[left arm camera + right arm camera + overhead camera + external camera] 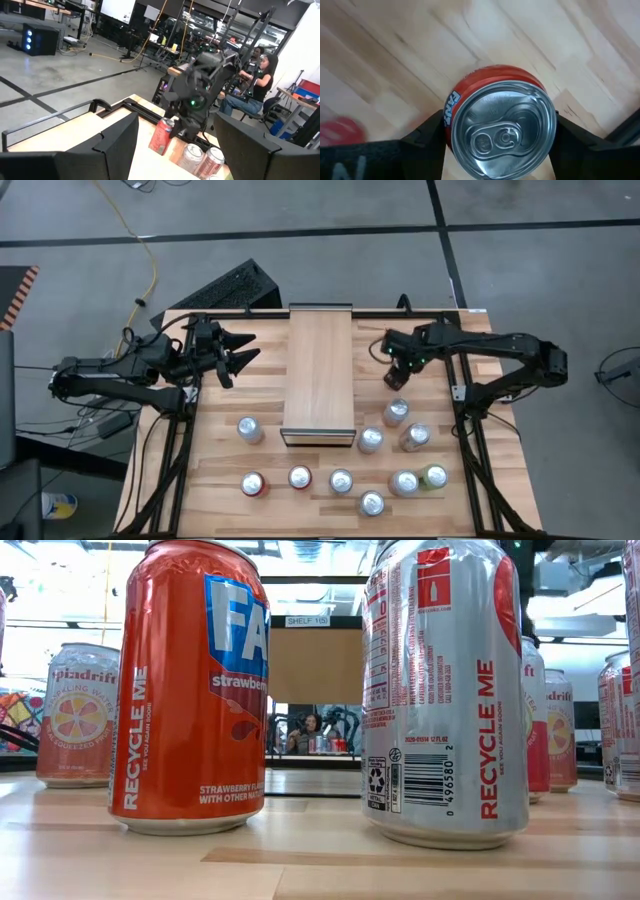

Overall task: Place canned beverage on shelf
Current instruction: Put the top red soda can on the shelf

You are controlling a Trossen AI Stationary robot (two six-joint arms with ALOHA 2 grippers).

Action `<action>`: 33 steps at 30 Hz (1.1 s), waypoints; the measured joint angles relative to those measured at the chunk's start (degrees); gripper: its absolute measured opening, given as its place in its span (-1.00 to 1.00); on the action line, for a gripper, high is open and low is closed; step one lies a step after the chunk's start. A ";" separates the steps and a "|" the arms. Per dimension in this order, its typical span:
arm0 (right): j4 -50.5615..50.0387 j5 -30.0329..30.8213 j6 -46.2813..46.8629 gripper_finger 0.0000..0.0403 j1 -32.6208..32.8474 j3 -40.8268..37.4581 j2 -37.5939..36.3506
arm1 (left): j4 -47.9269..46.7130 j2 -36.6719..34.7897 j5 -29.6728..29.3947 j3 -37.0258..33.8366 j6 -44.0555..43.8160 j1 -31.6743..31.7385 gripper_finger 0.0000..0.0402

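Note:
The shelf [320, 370] is a long light-wood platform in the middle of the table, and its top is bare. My right gripper [396, 375] is just right of the shelf, and it is shut on a red canned beverage [500, 125]. Its dark fingers [427, 137] press both sides of the can below the silver lid. The left wrist view shows this red can [161, 136] under the right gripper [192, 107], slightly tilted. My left gripper [245, 350] hovers open and holds nothing, left of the shelf near the table's back edge.
Several cans stand on the front half of the table, among them a silver one [249, 429] left of the shelf's front end and a cluster [405, 435] right of it. An orange can [190, 690] and a silver can [445, 690] fill the low view. People sit in the room beyond.

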 joint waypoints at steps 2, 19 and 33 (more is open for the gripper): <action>-1.07 -0.07 -0.02 0.25 -0.98 3.25 0.51 | 0.00 0.00 0.00 0.00 -0.06 0.01 0.23; -13.44 3.40 -11.99 0.24 -8.72 41.96 19.45 | 0.00 -0.02 0.00 0.00 -0.39 0.02 0.23; -15.85 3.03 -19.49 0.24 -6.52 65.36 34.79 | 0.02 -0.02 -0.02 0.00 -3.32 0.00 0.23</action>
